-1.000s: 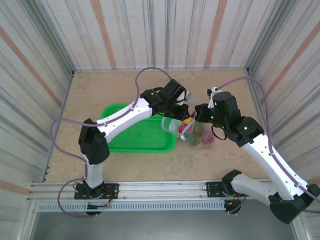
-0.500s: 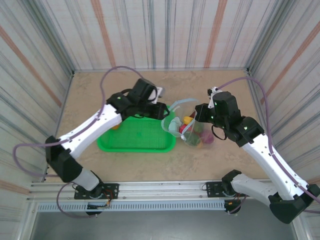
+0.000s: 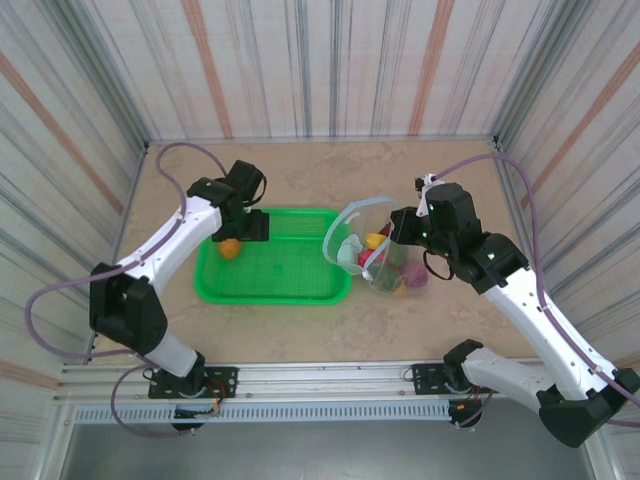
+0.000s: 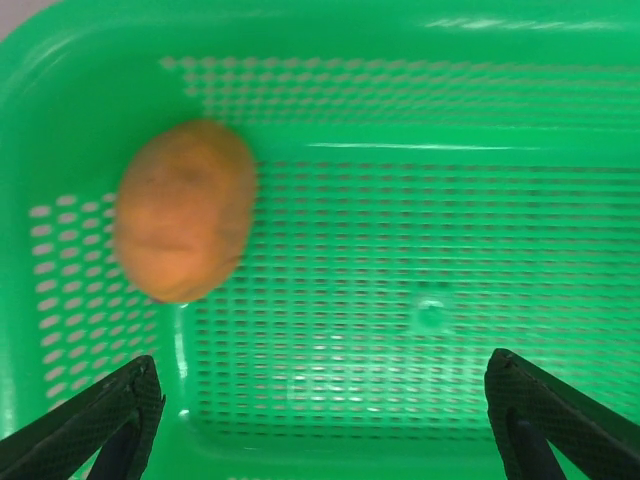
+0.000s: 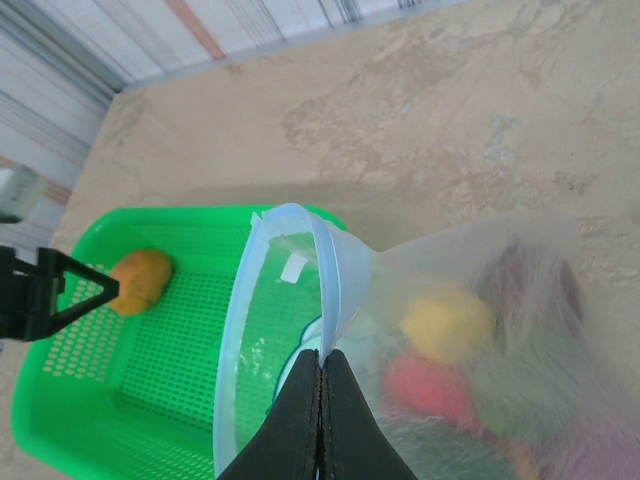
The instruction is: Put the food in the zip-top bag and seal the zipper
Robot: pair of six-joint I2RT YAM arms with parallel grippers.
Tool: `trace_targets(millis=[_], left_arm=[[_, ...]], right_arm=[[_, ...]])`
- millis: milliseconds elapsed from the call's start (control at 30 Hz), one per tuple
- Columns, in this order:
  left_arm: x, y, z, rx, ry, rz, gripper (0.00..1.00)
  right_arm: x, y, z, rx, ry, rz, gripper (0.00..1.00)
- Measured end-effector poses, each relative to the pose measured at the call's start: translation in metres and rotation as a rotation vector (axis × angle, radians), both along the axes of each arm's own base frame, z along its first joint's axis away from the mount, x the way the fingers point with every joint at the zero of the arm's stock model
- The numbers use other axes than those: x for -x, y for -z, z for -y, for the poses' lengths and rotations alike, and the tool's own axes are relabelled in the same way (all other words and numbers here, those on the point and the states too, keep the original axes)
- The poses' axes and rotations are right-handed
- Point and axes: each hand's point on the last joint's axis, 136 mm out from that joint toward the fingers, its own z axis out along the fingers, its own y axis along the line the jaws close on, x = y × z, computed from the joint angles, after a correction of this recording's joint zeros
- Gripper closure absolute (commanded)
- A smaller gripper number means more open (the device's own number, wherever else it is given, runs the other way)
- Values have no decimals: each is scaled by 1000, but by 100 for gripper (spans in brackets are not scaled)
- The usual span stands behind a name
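While 1 orange food (image 4: 185, 225) lies in 1 basket (image 3: 300, 290), left gripper (image 4: 318, 385) agape, empty, right gripper (image 5: 320, 362) pinching 1 zip-top bag (image 5: 455, 255).

This is a robot test cell in a lab, not a home or a kitchen. Striped panel walls (image 3: 330, 70) box in a beige, stone-patterned table (image 3: 300, 330) at the top, left and right of the overhead view. Along the bottom runs a metal rail (image 3: 330, 374) with two white arms (image 3: 540, 310) bolted on (purple cables (image 3: 462, 164) trail off them). The goods are props: a green plastic basket (image 3: 290, 290) and toy food (image 3: 230, 248).
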Motion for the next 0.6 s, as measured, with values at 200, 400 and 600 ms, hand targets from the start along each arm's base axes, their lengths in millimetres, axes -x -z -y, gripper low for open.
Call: trace_targets(millis=[200, 400, 600], left_arm=[[-6, 33, -22, -81, -48, -89, 14], [-7, 62, -30, -148, -48, -165, 14], [-10, 78, -39, -186, -58, -203, 14]], right_arm=[[0, 1, -1, 0, -3, -2, 100], [0, 1, -1, 3, -4, -1, 100], [0, 7, 0, 9, -4, -12, 100]])
